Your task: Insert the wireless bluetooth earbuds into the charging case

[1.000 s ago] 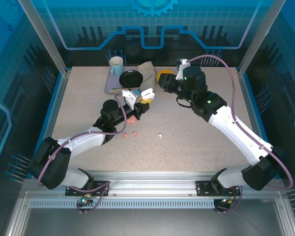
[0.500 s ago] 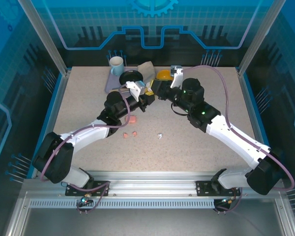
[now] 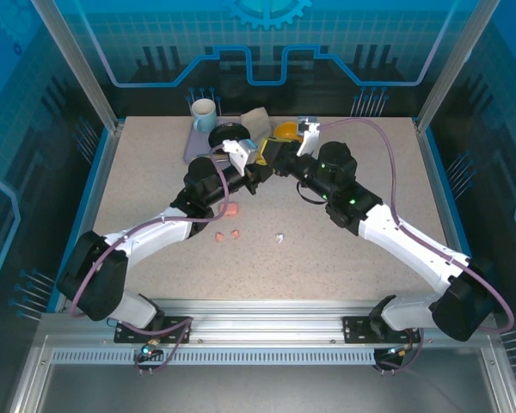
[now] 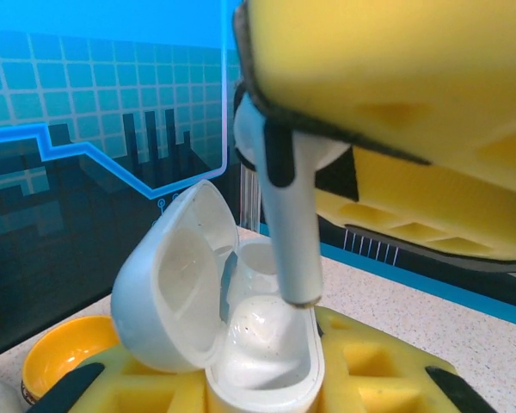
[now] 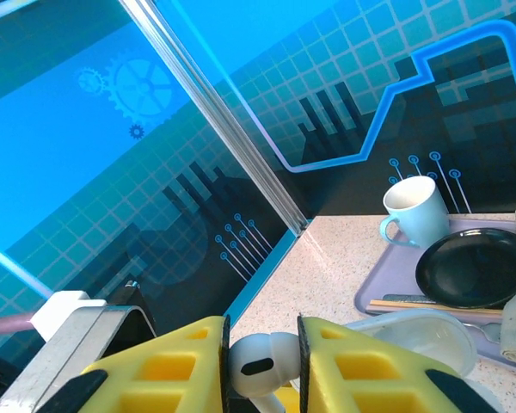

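Top view: two pink earbuds and a white earbud lie loose at the centre of the counter. Left wrist: left jaws clamp the open case; another earbud hangs stem-down at its socket, unseated. Right wrist: right jaws grip that earbud. Judged: none inserted, four remain.

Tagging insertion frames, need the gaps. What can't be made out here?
- Left wrist: white earbud head buried under right gripper; whether the stem tip touches the white case is unclear.
- Right wrist: stem hidden behind the gripper's fingers; case cut off by bottom edge.
- Top external: where left gripper meets the right, earbud and case are too small and masked by fingers.
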Motion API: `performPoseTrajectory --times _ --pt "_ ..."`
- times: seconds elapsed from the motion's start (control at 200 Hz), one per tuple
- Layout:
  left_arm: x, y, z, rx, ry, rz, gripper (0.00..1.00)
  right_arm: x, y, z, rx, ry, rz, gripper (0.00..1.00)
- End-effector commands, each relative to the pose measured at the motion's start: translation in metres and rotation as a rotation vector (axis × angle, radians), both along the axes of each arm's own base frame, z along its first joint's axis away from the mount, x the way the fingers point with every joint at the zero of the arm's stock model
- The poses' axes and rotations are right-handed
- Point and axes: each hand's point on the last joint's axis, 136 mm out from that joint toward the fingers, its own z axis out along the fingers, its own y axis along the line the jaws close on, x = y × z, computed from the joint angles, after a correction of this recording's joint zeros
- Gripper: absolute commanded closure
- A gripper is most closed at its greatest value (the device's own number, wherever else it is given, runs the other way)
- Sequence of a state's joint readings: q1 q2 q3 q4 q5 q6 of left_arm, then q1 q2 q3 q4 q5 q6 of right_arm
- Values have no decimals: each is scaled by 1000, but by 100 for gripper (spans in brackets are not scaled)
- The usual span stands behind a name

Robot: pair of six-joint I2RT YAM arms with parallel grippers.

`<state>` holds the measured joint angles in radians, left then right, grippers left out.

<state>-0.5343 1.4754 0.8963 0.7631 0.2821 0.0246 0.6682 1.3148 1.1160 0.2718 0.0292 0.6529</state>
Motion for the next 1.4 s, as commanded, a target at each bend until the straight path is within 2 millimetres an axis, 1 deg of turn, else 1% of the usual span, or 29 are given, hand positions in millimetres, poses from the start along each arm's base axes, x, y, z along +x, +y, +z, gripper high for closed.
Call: performPoseTrajectory --times 0.0,0.23,0.53,0.715,1.09,1.251,1.396 --pt "0 -6 17 -30 -30 -16 100 -3 -2 7 19 -37 -17 75" --pt "0 -7 20 -44 -27 -19 100 -1 -2 -4 14 -24 -29 75" --pt "-1 -7 24 -59 -15 -26 100 5 -3 -10 15 -25 -58 75" --pt "-1 -6 24 -63 -7 -24 100 8 1 -15 24 -18 -58 76" --pt "1 -5 25 -64 -3 -12 100 6 10 -26 9 -13 -50 76" --pt "2 -5 28 -64 -12 -6 100 4 8 -34 -1 -5 -64 77" --pt "1 -5 29 -61 -17 -9 100 2 2 -35 -13 -9 -82 77"
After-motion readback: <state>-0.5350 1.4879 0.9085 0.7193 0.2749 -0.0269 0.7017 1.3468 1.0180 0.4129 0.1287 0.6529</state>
